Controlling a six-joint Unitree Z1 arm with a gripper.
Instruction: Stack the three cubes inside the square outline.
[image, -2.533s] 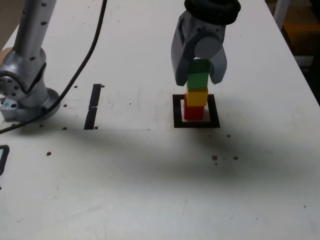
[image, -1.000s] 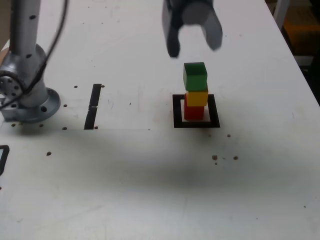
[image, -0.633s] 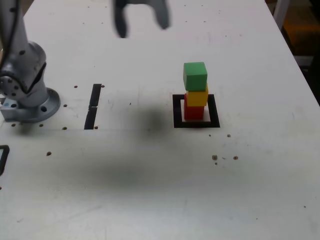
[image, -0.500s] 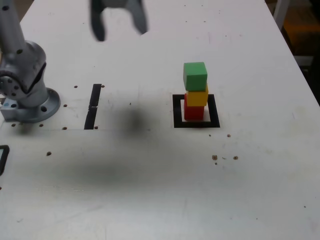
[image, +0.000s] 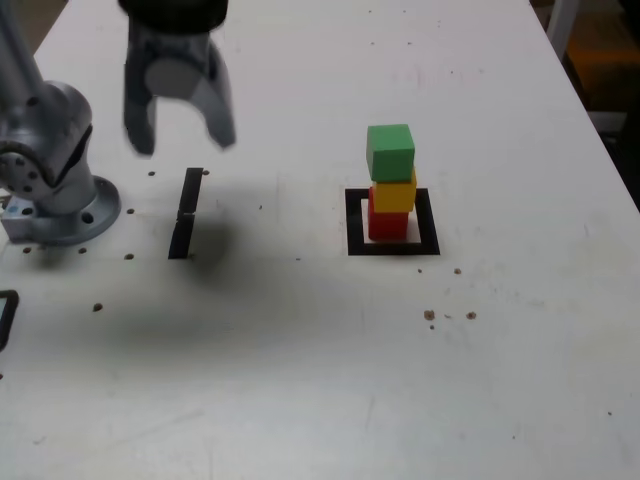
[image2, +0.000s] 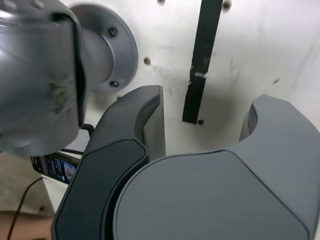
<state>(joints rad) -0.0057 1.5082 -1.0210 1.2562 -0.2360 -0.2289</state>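
Your jaws hang apart with nothing between them, up off the white desk, and the gap is wide enough for bare desktop to show between the two fingers in the wrist view. Right under the jaws you have the straight black tape strip, lying flat and reaching just past the fingertips. Beside the jaws, toward the exterior view's left, stands the arm's round grey base, bolted to the desk. Now look well away from the jaws, toward the exterior view's right: that is where the square outline sits, a thin black frame with a white middle. Inside it the red cube rests on the desk, the yellow cube sits on the red one, and the green cube tops the tower, turned a touch askew against the yellow one below. All three stand free, clear of your jaws. Small dark specks dot the desk nearer the camera than the outline.
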